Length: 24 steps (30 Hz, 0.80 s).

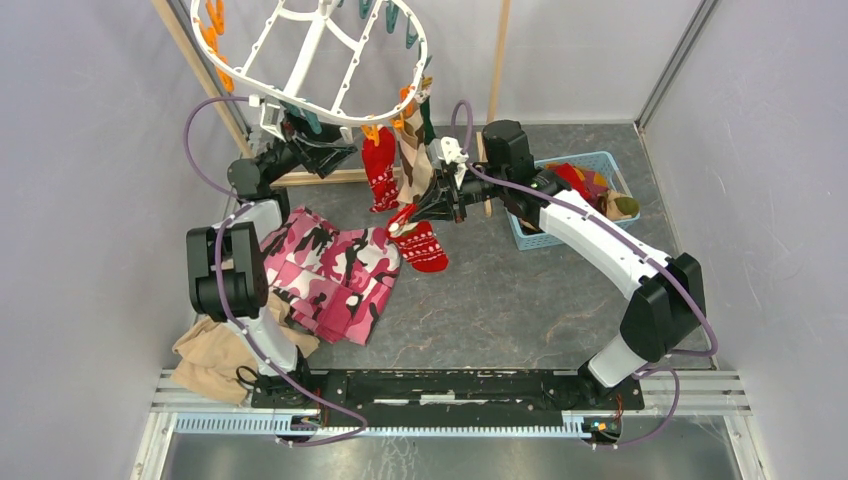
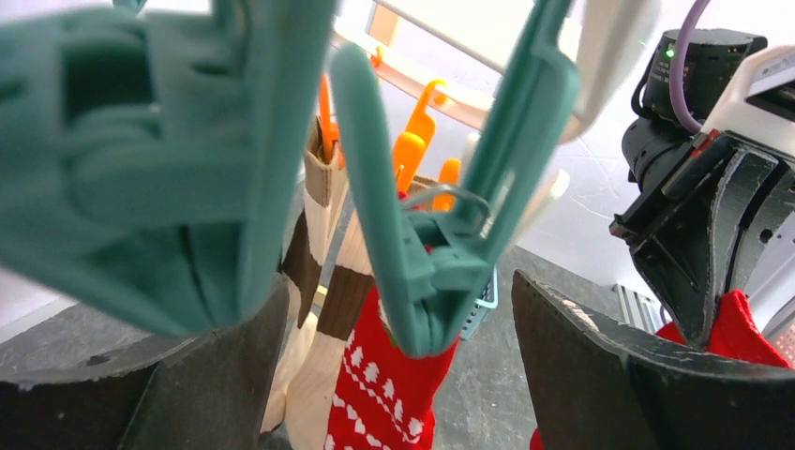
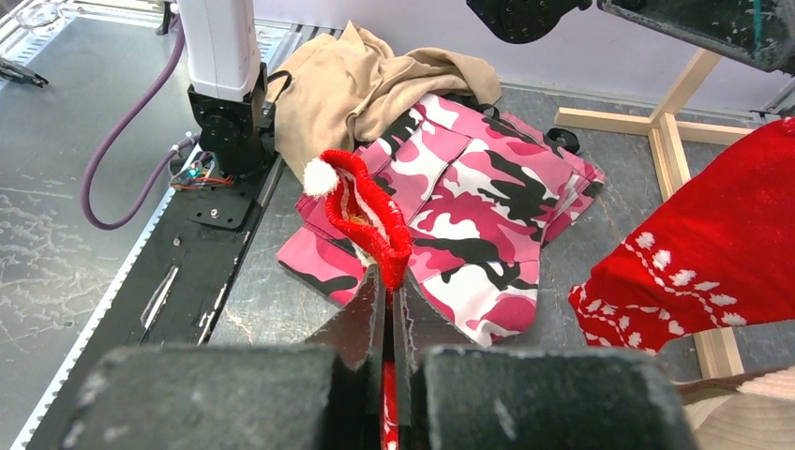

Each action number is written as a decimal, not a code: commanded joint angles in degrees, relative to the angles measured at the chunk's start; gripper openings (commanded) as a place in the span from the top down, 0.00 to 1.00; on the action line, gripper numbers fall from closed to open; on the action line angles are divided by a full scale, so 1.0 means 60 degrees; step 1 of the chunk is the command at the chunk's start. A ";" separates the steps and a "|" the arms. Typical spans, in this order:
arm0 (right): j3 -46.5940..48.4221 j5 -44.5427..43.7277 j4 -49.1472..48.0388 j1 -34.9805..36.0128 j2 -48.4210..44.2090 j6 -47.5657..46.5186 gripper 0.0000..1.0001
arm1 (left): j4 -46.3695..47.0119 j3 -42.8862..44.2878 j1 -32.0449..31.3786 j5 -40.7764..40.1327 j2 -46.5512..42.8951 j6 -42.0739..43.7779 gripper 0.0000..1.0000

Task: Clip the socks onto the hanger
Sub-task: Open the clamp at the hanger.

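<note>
The white oval hanger (image 1: 310, 50) hangs at the back with orange and teal clips. On its front rim hang a red patterned sock (image 1: 380, 170), a brown-striped tan sock (image 1: 412, 160) and a dark green sock (image 1: 427, 115). My left gripper (image 2: 398, 328) is open just under the rim, and a teal clip (image 2: 431, 281) dangles between its fingers (image 2: 187, 394) without touching either. The hanging red sock (image 2: 384, 394) is behind that clip. My right gripper (image 3: 389, 281) is shut on the cuff of a second red sock (image 3: 361, 216), held up in front of the hanging ones (image 1: 425, 245).
A pink camouflage garment (image 1: 330, 270) lies on the table below the left gripper, with a tan cloth (image 1: 215, 355) by the left arm's base. A blue basket (image 1: 540, 235) with more socks stands at the right. Wooden stand poles (image 1: 200, 70) rise behind.
</note>
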<state>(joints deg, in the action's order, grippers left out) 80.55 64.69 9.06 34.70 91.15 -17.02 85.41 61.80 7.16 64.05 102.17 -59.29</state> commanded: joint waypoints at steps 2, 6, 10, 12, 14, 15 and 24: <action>0.0404 0.0191 0.0013 -0.0046 -0.0039 -0.0225 0.99 | 0.2356 -0.0712 0.0005 -0.0182 -0.0937 0.0899 0.07; 0.0373 0.0235 0.0016 -0.0052 -0.0091 -0.0238 0.99 | 0.2360 -0.1302 -0.0090 -0.0615 -0.1378 0.1695 0.07; 0.0277 0.0235 0.0043 -0.0040 -0.0227 -0.0310 0.99 | 0.2361 -0.1483 -0.0320 -0.0973 -0.1531 0.2309 0.07; 0.0245 0.0242 0.0071 -0.0038 -0.0276 -0.0341 0.99 | 0.2354 -0.1665 -0.0405 -0.1275 -0.1620 0.2841 0.07; 0.0241 0.0249 0.0136 -0.0043 -0.0320 -0.0411 0.99 | 0.2359 -0.1718 -0.0478 -0.1512 -0.1645 0.3178 0.07; 0.0214 0.0249 0.0149 -0.0052 -0.0338 -0.0450 0.99 | 0.2349 -0.1707 -0.0501 -0.1614 -0.1636 0.3261 0.07; 0.0198 0.0206 0.0402 -0.0069 -0.0453 -0.0722 0.99 | 0.2359 -0.1508 -0.0626 -0.2209 -0.1655 0.3611 0.07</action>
<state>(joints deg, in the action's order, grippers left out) 80.55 64.71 11.66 34.46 90.83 -19.86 85.86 51.66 3.99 53.52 94.32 -41.89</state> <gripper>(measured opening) 0.014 0.930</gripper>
